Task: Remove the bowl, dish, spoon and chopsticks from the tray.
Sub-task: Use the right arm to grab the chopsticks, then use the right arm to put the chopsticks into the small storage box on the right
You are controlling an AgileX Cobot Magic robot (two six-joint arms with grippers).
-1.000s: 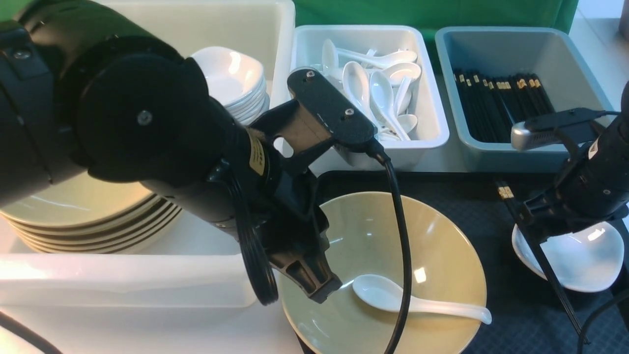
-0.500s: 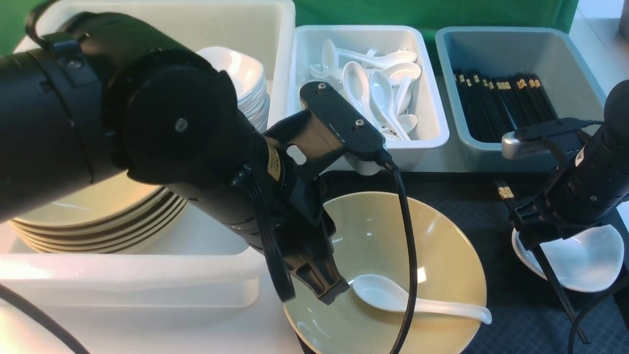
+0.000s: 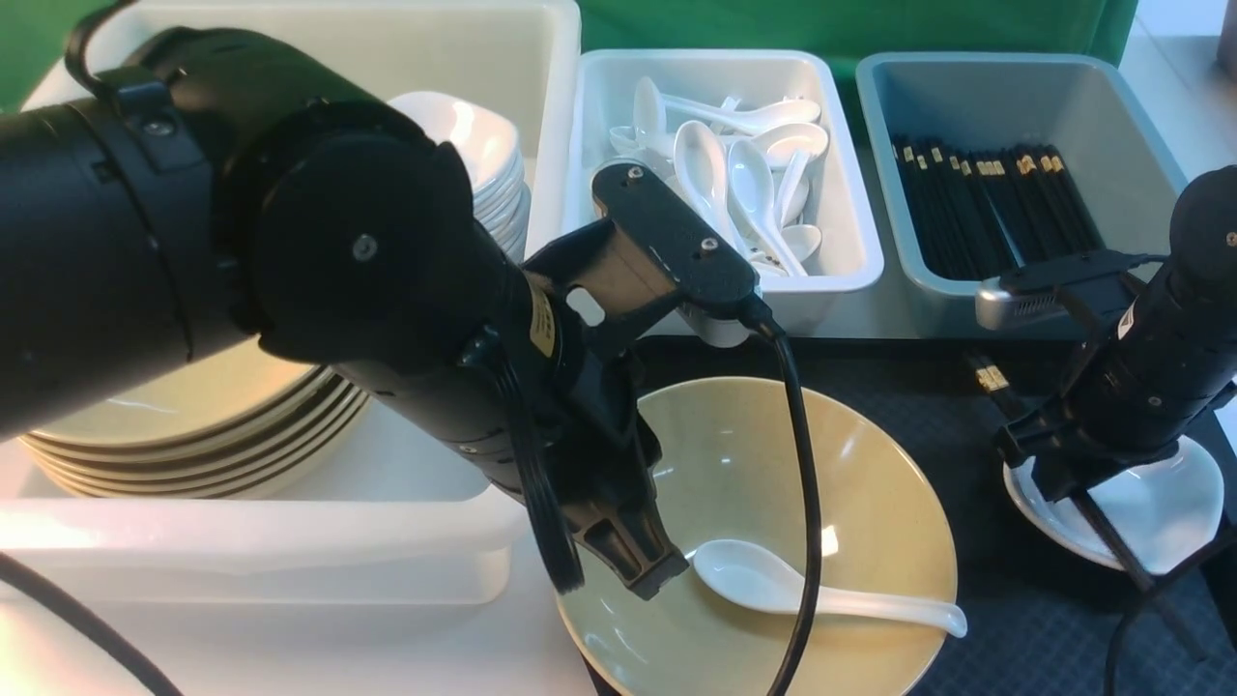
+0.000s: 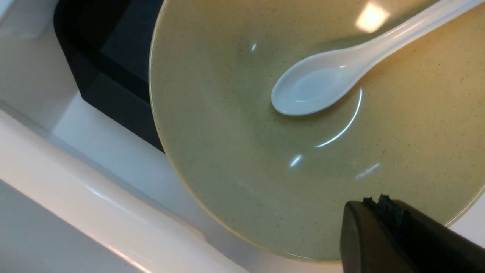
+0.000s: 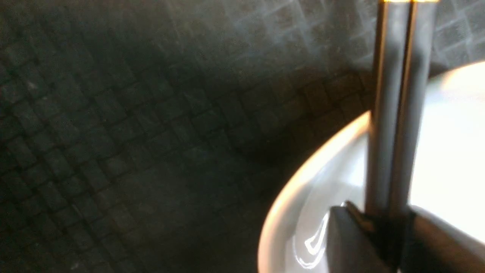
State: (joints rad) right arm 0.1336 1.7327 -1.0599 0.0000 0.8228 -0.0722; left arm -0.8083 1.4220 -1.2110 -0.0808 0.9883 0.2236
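The olive-yellow bowl (image 3: 870, 483) sits on the black tray (image 3: 1005, 619) with the white spoon (image 3: 773, 585) lying inside it. My left gripper (image 3: 646, 575) is shut and empty, well above the bowl and the spoon. The left wrist view shows the bowl (image 4: 246, 151), the spoon (image 4: 314, 87) and the shut left gripper (image 4: 379, 201). My right gripper (image 3: 1063, 474) is closing on the black chopsticks (image 3: 991, 377), which slant across the white dish (image 3: 1169, 512). The right wrist view shows the chopsticks (image 5: 392, 113) in the right gripper (image 5: 386, 223), over the dish (image 5: 447, 151) and the tray (image 5: 151, 132).
A big white bin at the left holds a stack of olive bowls (image 3: 193, 435) and a stack of white dishes (image 3: 474, 155). Behind the tray stand a white bin of spoons (image 3: 734, 164) and a grey-blue bin of chopsticks (image 3: 995, 203).
My left arm has swung a little right over the bowl, then held. My right gripper has shifted left and lower with the chopsticks, whose near ends have swung to the right.
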